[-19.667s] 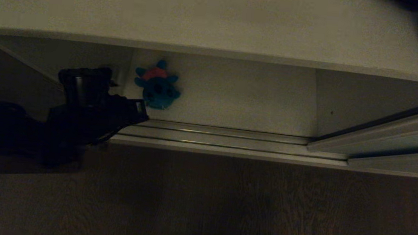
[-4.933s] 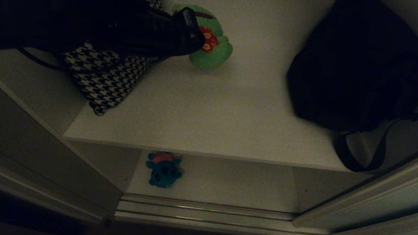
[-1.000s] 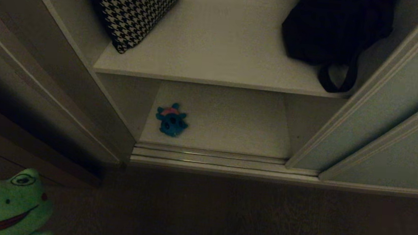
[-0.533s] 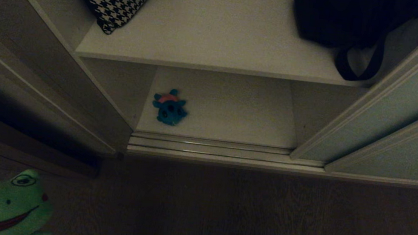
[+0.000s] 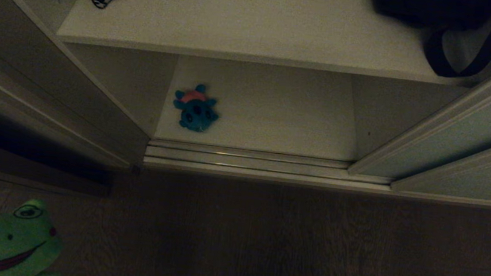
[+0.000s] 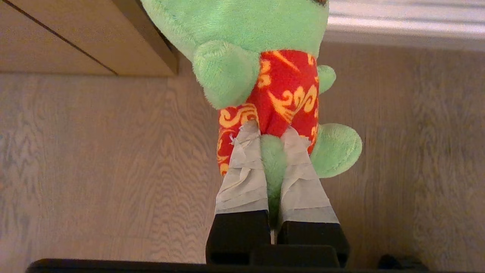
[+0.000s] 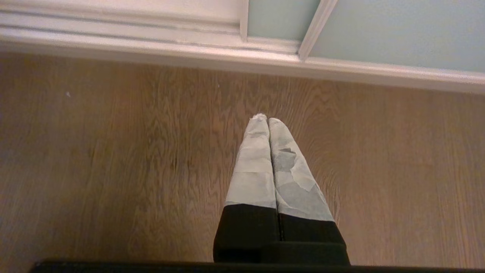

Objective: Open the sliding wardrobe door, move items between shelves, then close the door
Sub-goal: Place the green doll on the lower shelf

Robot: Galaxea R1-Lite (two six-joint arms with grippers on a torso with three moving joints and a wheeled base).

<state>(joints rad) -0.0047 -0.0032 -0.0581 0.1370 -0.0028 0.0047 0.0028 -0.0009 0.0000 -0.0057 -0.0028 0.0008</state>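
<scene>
The left gripper (image 6: 272,142) has its fingers pinched on the green plush frog in red flowered shorts (image 6: 265,68), low at near left. The white lower shelf (image 5: 274,109) lies ahead and right, its right half free beside the teal-blue plush (image 5: 195,108). The right gripper (image 7: 267,119) hangs idle, fingers together.

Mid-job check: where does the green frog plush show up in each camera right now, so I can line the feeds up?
Head view: green frog plush, face only, bottom-left corner over the wooden floor.
Left wrist view: centre, hanging from the left claw, which pinches its lower body.
Right wrist view: not in it.
Shared landmark: the wooden floor.
</scene>
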